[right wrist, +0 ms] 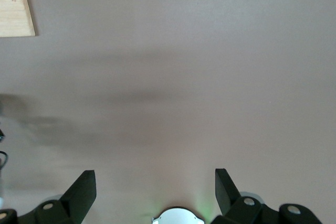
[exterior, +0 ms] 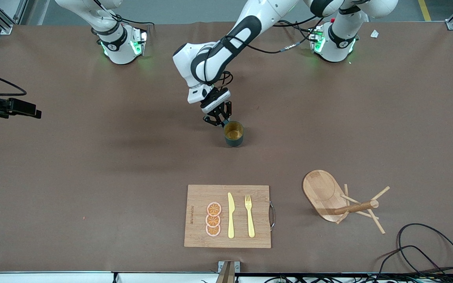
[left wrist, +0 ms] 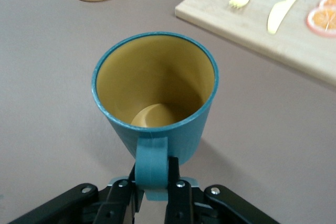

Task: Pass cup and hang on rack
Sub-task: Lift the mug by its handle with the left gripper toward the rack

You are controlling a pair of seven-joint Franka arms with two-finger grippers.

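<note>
Teal outside and mustard inside, the cup [exterior: 233, 134] is held upright just above the brown table [exterior: 73, 177], directly below the left gripper [exterior: 219, 119], which is pinching the small side handle [left wrist: 151, 162] between its closed fingers [left wrist: 174, 182]. In the left wrist view the handle is sitting squarely in the jaws, with the cup body hanging just ahead of the fingertips.

The grip is narrow (only the thin handle is being held), so the cup is likely to swing or twist about that point as it is carried, and a quick move could let it slip out. The rack [exterior: 334, 197] is lying well away from the gripper, toward the left arm's end of the table and nearer the front camera; it appears tipped on its side, with post and pegs pointing sideways, so hanging may fail unless it is righted. The cutting board [exterior: 228, 216] with its knife [exterior: 231, 215] and fork [exterior: 249, 215] is also sitting between gripper and camera.

The left arm is reaching from its base across toward the table's middle, wrist angled down. The right gripper [right wrist: 156, 187] is waiting over bare table, jaws spread wide and holding nothing.
</note>
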